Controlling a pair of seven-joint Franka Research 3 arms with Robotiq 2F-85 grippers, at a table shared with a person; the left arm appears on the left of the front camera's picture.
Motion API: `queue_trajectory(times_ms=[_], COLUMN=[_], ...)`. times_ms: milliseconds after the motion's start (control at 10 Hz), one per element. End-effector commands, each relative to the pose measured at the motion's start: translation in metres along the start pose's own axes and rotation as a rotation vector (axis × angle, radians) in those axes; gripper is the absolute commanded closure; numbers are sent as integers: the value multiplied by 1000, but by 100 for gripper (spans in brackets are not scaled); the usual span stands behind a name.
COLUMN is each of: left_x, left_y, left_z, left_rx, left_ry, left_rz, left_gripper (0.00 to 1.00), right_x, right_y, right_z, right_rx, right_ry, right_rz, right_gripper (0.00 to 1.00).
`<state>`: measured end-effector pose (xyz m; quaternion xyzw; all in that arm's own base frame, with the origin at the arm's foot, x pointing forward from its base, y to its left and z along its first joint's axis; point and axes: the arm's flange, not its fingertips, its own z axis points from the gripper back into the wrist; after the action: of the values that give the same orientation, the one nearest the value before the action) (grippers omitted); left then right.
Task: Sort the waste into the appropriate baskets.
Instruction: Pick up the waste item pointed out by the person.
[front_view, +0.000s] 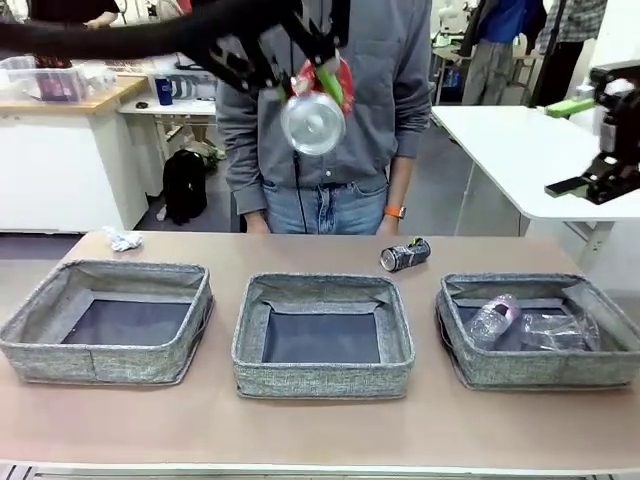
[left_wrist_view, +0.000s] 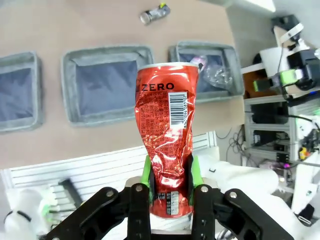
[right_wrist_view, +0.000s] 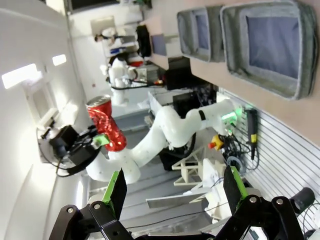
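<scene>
Left claw (left_wrist_view: 170, 172): clenched on the narrow end of the crumpled red can (left_wrist_view: 165, 135), held high in the air over the middle basket (front_view: 320, 378).
Right claw (right_wrist_view: 176, 180): released, the jaws stand wide with nothing between them, off at the right side.
Black-and-silver can (front_view: 405, 255): lies on its side on the worktop (front_view: 320, 430), behind the gap between the middle basket and the right basket (front_view: 540, 370).
Paper wad (front_view: 123, 239): on the worktop, just behind the left basket (front_view: 100, 362).
Bottles: the pinkish-label bottle (front_view: 493, 318) and the plain clear bottle (front_view: 555, 330) lie together inside the right basket.
</scene>
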<state>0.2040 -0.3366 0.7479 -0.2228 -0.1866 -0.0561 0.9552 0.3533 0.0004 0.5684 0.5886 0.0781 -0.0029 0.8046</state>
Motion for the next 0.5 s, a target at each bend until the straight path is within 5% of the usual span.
queue_trajectory(times_ms=[0,400], left_x=[17,24], left_y=[-10,-8], left_z=[8,6], left_rx=[82,60], left_ry=[69,63], left_rz=[45,32], left_gripper=[71,71], right_x=[14,14], right_y=[13,13], right_z=[-20,-20], right_rx=[2,2], right_ry=[43,43], right_rz=[11,11], right_gripper=[0,0])
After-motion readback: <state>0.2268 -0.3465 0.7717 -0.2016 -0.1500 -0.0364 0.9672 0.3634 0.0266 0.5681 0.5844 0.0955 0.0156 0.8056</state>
